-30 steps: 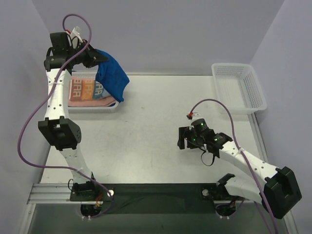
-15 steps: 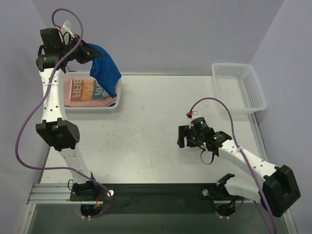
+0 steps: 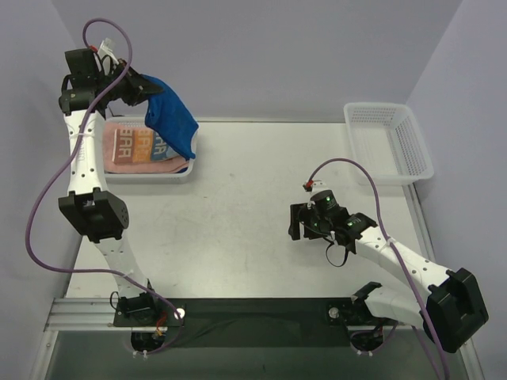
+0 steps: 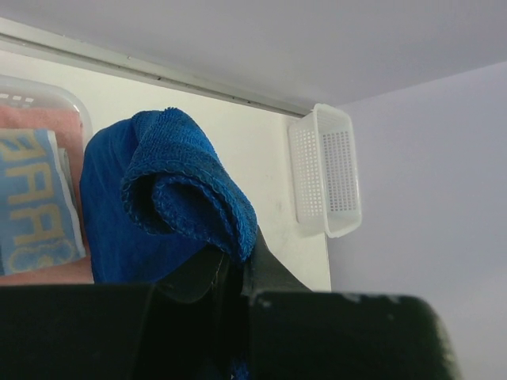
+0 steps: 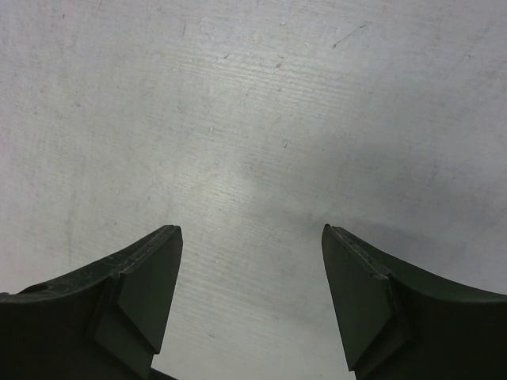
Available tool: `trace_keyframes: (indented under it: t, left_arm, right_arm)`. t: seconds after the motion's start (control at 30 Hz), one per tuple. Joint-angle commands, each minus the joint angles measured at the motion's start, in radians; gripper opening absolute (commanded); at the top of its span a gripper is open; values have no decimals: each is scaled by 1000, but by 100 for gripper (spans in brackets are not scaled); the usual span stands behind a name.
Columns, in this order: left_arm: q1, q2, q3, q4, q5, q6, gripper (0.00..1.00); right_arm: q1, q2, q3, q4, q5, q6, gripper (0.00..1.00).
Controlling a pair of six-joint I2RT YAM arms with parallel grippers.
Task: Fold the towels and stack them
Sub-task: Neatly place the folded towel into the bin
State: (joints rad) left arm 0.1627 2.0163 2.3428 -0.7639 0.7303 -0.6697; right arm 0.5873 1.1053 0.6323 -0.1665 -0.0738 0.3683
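My left tool [image 3: 145, 89] is clamping the blue towel [image 3: 174, 123], which is hanging from it above the far-left basket [image 3: 150, 176]. The pink towel [image 3: 111, 136] and light-blue lettered towel [image 3: 141, 146] are lying in that basket. My right tool [image 3: 305, 224] is hovering wide open over the tabletop [image 3: 238, 198], well apart.

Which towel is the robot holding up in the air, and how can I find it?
Look at the far left corner of the table, where a white basket sits. Just above it, the left hand pinches the royal-blue towel, which hangs crumpled in the air. The salmon-pink towel and the lettered towel lie folded in the basket.
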Motion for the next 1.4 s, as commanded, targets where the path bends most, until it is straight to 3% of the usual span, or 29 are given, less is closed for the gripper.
trace_keyframes:
  t: [0.0,0.73,0.93,1.37]
  left_arm:
    - [21,2,7,38,4,9,0]
    - [97,45,-20,38,31,81,0]
    - [129,58,-65,32,21,140,0]
    - [150,136,-108,-34,-68,415,0]
  right_arm:
    - [-9,1,35,-1,17,-5,72]
    - [-12,48,67,-1,-4,-23,72]
    - [-14,59,73,-1,-15,-25,72]
    - [-14,65,92,-25,-57,-34,72]
